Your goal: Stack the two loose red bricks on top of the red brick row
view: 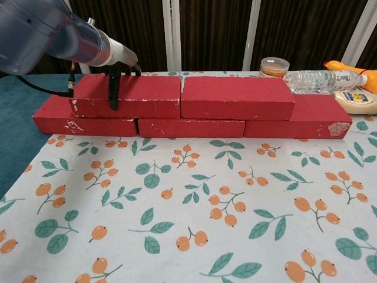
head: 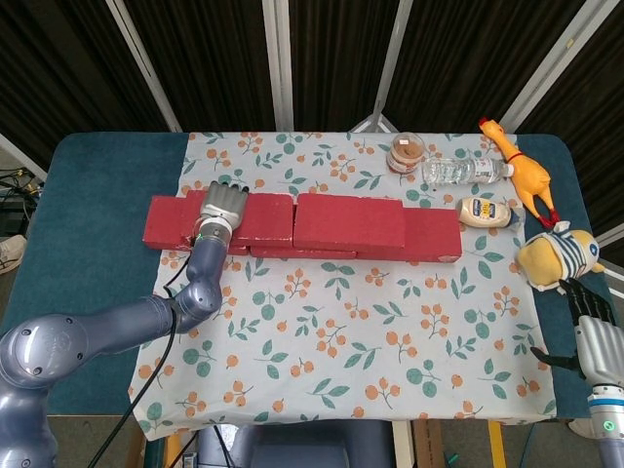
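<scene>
Containers first: small clear-lidded jar (head: 408,153) of brown contents standing at the far edge of the cloth, just beside a clear water bottle (head: 464,171) lying on its side; squeeze bottle (head: 486,212) of pale sauce lying near the right end of the red brick row (view: 188,125). Two upper red bricks (view: 185,96) sitting end to end on top of that row, nearly touching at the middle. Left hand (head: 223,208) draped over the left upper brick, one dark finger (view: 112,91) hanging down its front face, grasping it. Right hand (head: 588,314) low at the right table edge, fingers apart, holding nothing. Floral tablecloth (head: 341,322) over a teal table (head: 88,253); rubber chicken (head: 520,171) and plush toy (head: 558,257) at right; dark curtains (head: 205,58) behind.
</scene>
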